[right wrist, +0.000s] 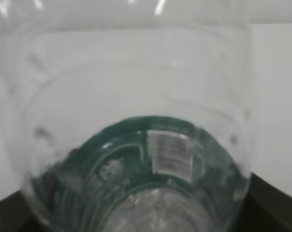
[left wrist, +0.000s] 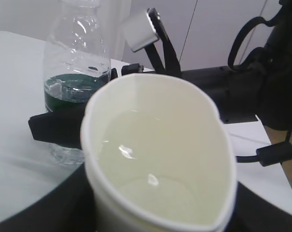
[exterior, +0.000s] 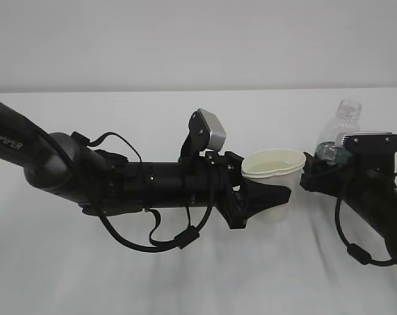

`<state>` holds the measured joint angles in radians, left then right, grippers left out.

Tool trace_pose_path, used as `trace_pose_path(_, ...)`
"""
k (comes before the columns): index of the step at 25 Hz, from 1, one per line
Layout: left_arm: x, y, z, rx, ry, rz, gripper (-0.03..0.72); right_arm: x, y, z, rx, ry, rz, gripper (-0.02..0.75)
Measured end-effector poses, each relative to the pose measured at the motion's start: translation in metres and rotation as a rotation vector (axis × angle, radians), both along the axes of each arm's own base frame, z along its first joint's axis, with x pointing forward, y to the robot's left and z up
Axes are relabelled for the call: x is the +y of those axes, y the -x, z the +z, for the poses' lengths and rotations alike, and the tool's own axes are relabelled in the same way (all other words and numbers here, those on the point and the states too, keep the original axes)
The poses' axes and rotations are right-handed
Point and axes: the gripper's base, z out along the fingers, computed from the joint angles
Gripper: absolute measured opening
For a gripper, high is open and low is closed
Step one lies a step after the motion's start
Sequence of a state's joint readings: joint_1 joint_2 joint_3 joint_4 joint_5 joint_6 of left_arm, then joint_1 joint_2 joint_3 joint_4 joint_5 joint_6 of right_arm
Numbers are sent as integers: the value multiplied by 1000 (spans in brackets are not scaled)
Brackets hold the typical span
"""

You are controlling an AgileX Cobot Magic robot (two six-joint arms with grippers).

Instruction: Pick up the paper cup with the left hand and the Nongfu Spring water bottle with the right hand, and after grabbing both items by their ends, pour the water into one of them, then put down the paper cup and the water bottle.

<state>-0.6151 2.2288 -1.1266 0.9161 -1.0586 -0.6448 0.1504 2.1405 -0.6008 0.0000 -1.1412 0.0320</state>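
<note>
White tabletop point(exterior: 185, 275) under a plain pale wall fills my exterior view. From the left, the left hand point(exterior: 267, 197) lies stretched low across the table, its PIPER lettering at the far left. Its jaws stand part-way open around the lower body of the paper cup point(exterior: 274, 176) and hold it upright near the middle of the table; the cup's rim is squeezed out of round. To the right, the Nongfu Spring water bottle point(exterior: 346, 121) stands upright just beside the cup, neck uncapped, with the right hand point(exterior: 319, 167) at its lower part. From here I cannot tell whether those jaws press the bottle or stand clear of it.

My left wrist view looks down into the paper cup point(left wrist: 158, 159), close up. The water point(left wrist: 150, 164) sits inside, pale and still, with small glints on top. Behind it on the left the bottle point(left wrist: 78, 63) stands on the table, a black finger point(left wrist: 54, 128) of the right hand across it below the green label.

My right wrist view is filled by the bottle point(right wrist: 136, 121), blurred, with the green label and a barcode patch low in frame. The jaws themselves show only as dark shapes in the lower corners, so I cannot tell their grip.
</note>
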Motion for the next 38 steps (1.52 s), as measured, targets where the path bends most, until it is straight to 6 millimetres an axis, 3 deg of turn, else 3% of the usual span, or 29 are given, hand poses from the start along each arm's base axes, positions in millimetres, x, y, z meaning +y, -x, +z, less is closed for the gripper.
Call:
trace_pose_path(10, 0, 0, 0, 0, 0, 0, 410, 1, -2, 21, -64, -8, 14, 588)
trace_pose_path(38, 0, 0, 0, 2, 5, 5, 410, -5, 44, 46, -56, -5, 22, 589)
